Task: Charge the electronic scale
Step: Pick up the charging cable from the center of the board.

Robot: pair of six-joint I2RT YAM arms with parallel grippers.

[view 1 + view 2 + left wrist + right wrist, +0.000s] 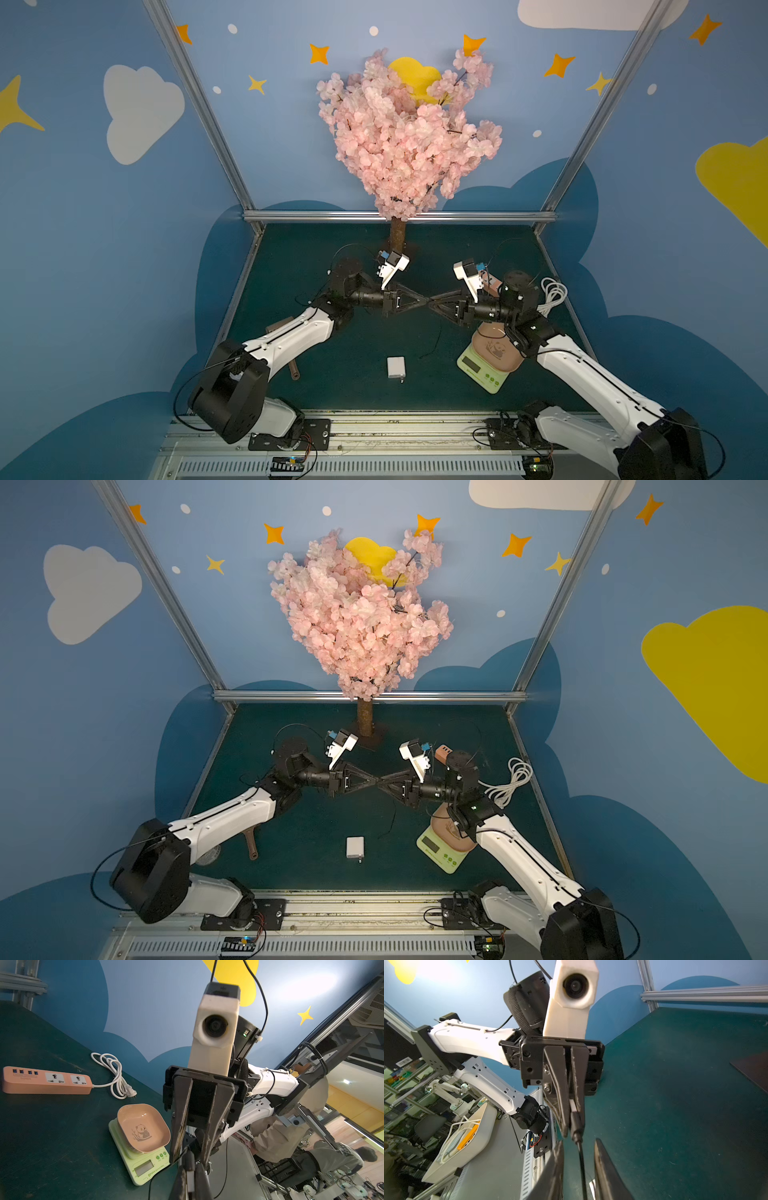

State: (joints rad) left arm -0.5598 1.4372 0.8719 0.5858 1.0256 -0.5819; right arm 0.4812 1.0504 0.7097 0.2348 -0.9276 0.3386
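Scale (pixel 484 372) lies beneath right arm (pixel 582 374), well apart from left gripper (pixel 573 1125) pinching cable plug (pixel 576 1120) — right gripper (pixel 579 1142) parted.

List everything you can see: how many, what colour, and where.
electronic scale: one, pale green, tan tray, near right
power strip: one, orange, white cord, far right
charger cube: one, white, near middle
cable: one, black, hanging at centre
tree: one, pink, back middle
brown object: one, near left, mostly hidden
left gripper: one, black, shut on cable plug
right gripper: one, black, open around cable
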